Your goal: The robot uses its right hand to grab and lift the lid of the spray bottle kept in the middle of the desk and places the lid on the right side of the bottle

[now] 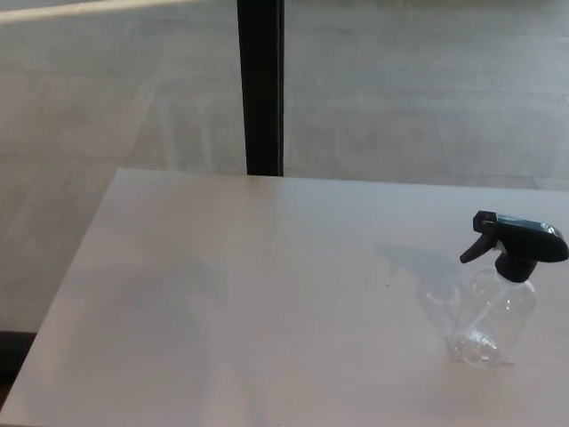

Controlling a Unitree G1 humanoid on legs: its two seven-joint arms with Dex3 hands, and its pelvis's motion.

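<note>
Head view, single frame.

Item 1: pale, matte, flat-topped desk (267,302), filling the lower two thirds of the picture. Its far edge runs across the frame just above the middle; its left edge slants down toward the bottom left corner. The near edge and the right edge are cut off by the frame.

Item 2: small clear plastic spray bottle (491,322) with a rounded body, standing upright on the desk at the right side of the picture, near the right border. The see-through body is hard to separate from the desk surface; a thin dip tube shows faintly inside. Whether it holds any liquid cannot be told.

Item 3: dark, black-green trigger-spray lid (518,242), seated on the neck of the bottle, nozzle and trigger pointing to picture left. Its rear end touches or passes the right border, so its full outline is not certain.

Item 4: soft grey shadow (418,267) of the bottle, lying on the desk to the left of it.

Item 5: black upright post (262,84) behind the desk's far edge, cut off at the top.

Item 6: grey floor (427,89) beyond the desk, blurred and streaked.

Robot hands: neither the left nor the right appears, so the state of their fingers cannot be told.
</note>
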